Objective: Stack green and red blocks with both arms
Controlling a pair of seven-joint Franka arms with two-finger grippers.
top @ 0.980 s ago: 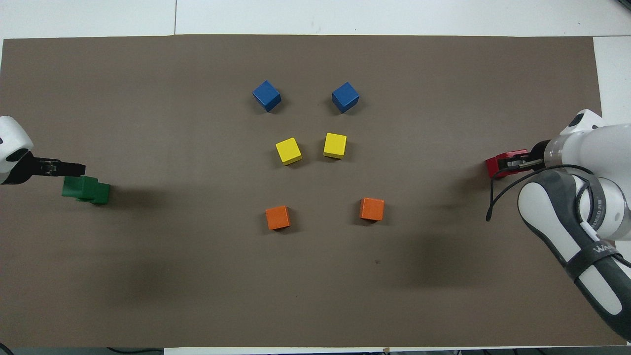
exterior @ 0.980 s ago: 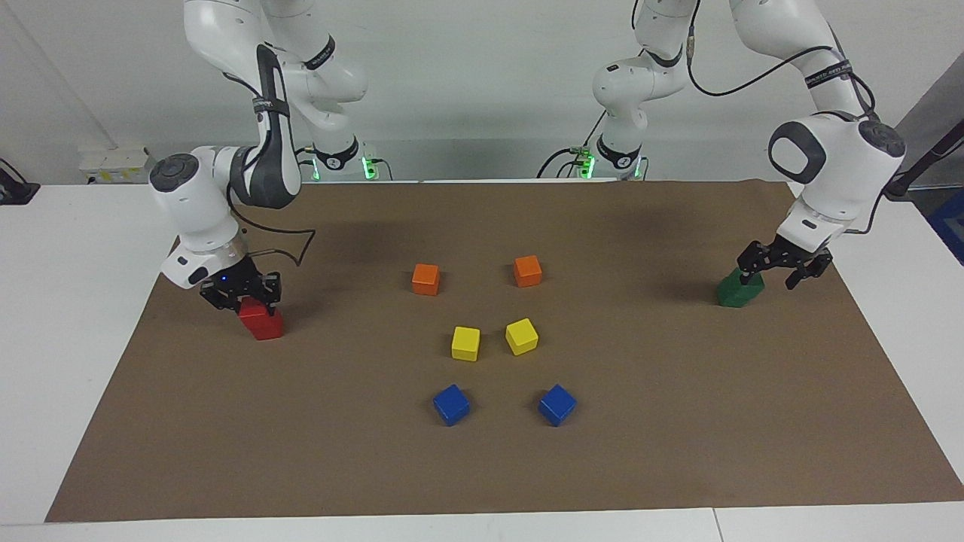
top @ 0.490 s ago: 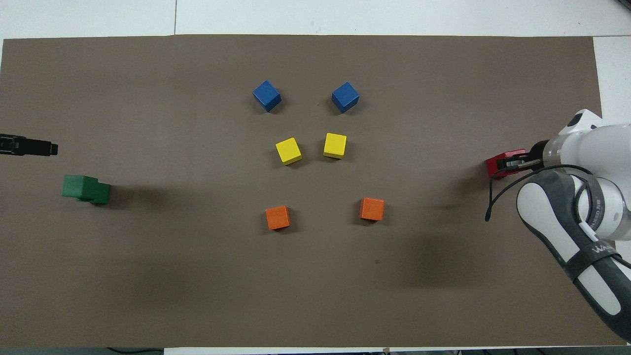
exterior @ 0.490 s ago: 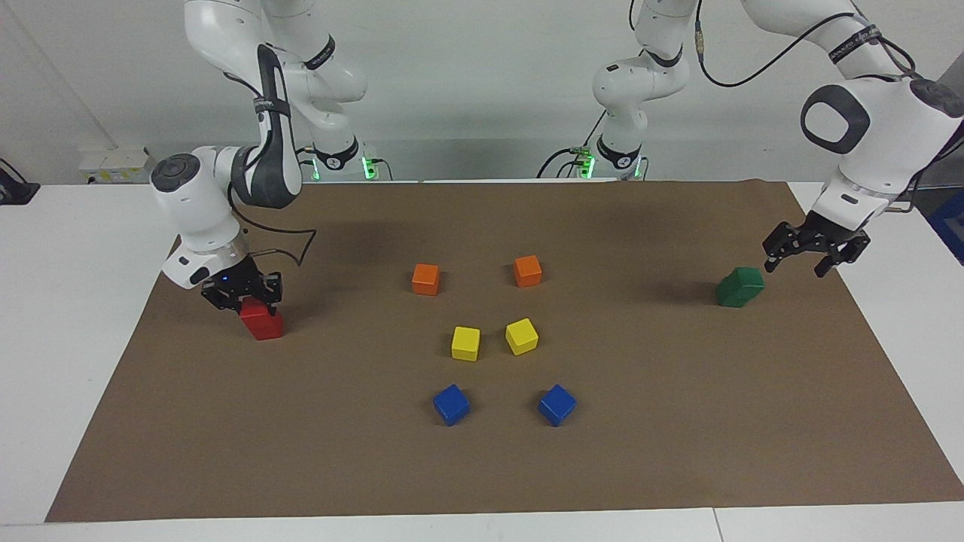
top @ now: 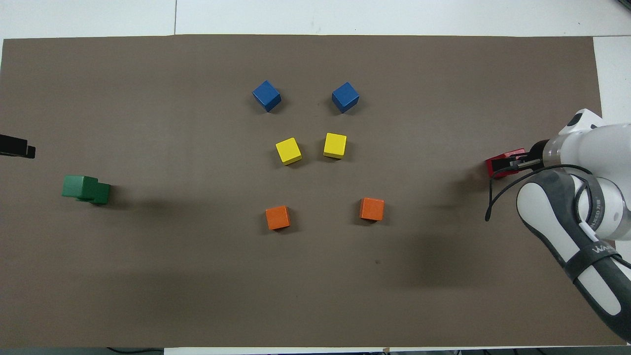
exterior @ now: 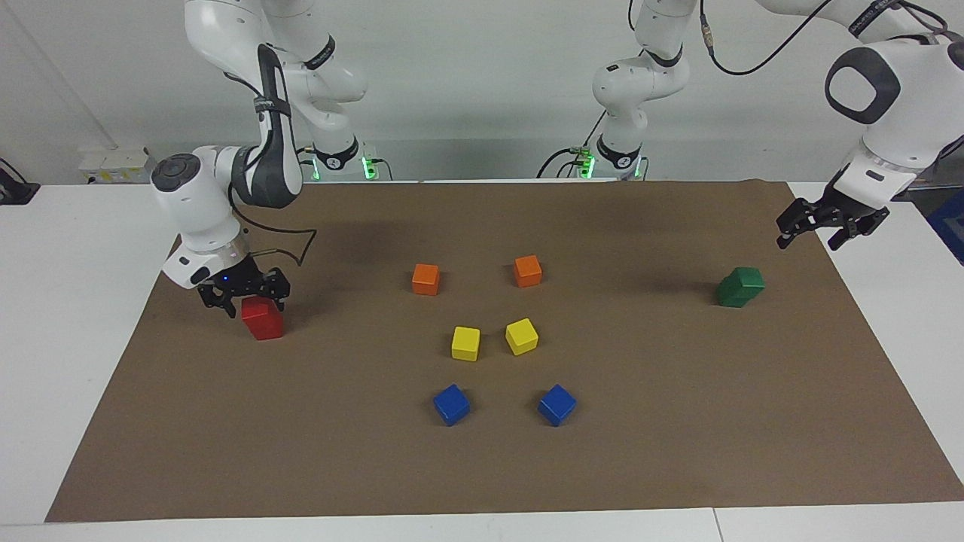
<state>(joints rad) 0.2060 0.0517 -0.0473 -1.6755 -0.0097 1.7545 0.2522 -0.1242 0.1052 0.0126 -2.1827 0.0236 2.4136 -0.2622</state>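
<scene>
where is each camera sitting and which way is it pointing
Facing view: high across the table, looking at the robots; both arms show in part, right gripper at the red stack, left gripper raised near the mat's edge, up from the green stack.
Overhead view: above the robots' end, looking steeply down; the right arm and the left gripper's tip show.
Shared: both stacks and the orange, yellow and blue cubes, half a turn apart.

Two dark green blocks [exterior: 739, 287] are sitting stacked, the upper one skewed, below the raised, spread-fingered left gripper [exterior: 828, 226]. Two bright red blocks [exterior: 262, 319] are standing stacked directly under the opened right gripper [exterior: 245, 295], which is straddling the top cube.
</scene>
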